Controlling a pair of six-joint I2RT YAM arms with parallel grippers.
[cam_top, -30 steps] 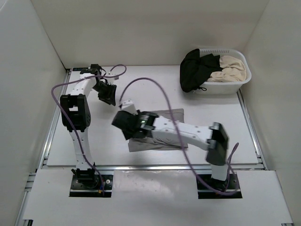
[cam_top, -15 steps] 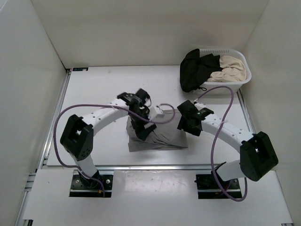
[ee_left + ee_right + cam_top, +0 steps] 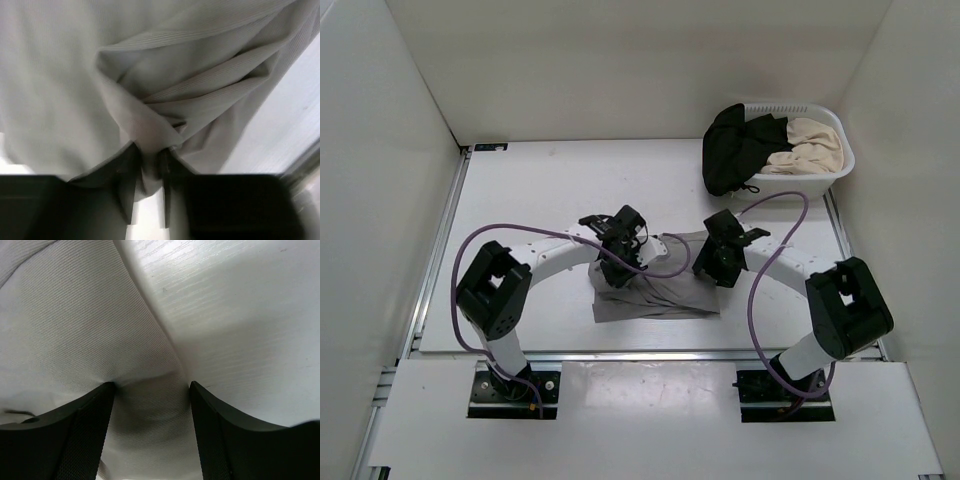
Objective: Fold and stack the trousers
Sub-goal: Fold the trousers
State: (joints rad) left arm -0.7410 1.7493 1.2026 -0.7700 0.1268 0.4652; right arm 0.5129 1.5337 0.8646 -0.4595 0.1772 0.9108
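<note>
The trousers [image 3: 665,298], midway along the table's [image 3: 520,200] near edge, are pinched by the left gripper [image 3: 148,162]; the right gripper [image 3: 150,390] is spread astride the cloth (unclosed). Folding is judged underway; its closing is needed next.

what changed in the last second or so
The left gripper swung in from the far left and pinched a fold at the grey trousers' left end. The right gripper drew back rightward to the trousers' right edge, jaws open astride the cloth. The laundry basket stayed put.
</note>
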